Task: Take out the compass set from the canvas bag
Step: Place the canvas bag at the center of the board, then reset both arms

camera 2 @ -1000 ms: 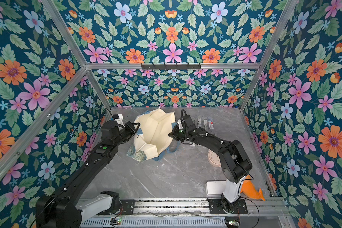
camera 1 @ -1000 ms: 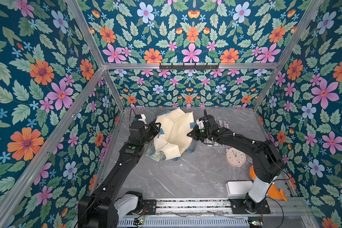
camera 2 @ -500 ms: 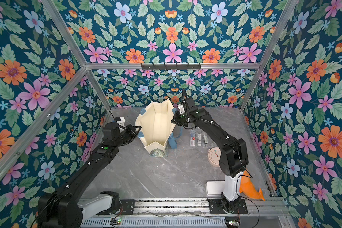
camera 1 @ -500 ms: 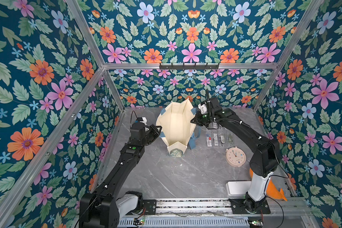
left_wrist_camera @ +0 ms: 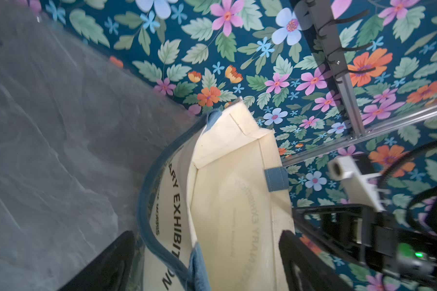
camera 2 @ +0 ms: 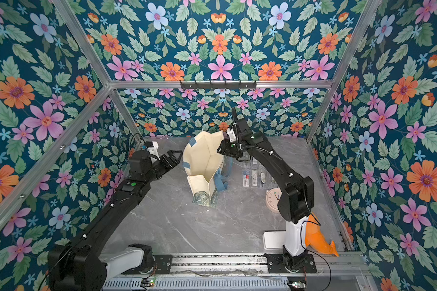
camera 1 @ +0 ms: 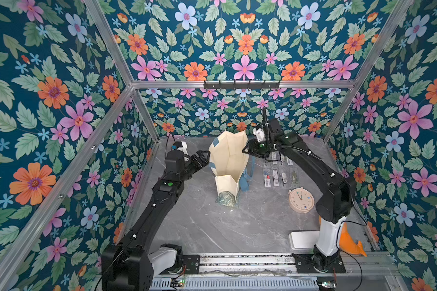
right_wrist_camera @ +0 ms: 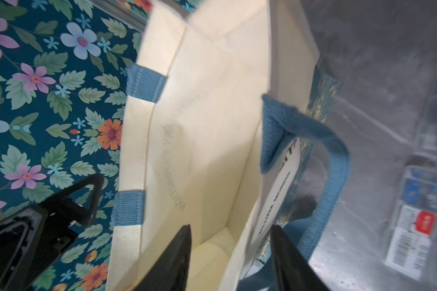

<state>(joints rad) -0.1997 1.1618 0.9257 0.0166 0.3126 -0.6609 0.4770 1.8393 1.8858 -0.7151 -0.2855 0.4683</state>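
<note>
Looks like the bag-opening step is done: the canvas bag [camera 1: 227, 161] stands upright between the left gripper [camera 1: 206, 158] and right gripper [camera 1: 246, 149]. Both have jaws spread at its rim, pinching nothing. A second ago both were clamped on it and it hung crumpled and tilted. It looks empty inside. Clear cases [camera 1: 275, 173] lie just beyond the right gripper, so next I'd check them for the compass set.

Black capitals on the outer side of the canvas bag [left_wrist_camera: 227, 196] read "ARY EXHIBITION", and the start is hidden. Inside the bag "EXHIBITION" shows through in reverse. The barcode label on the clear packet [right_wrist_camera: 409, 241] beside the bag is unreadable.
</note>
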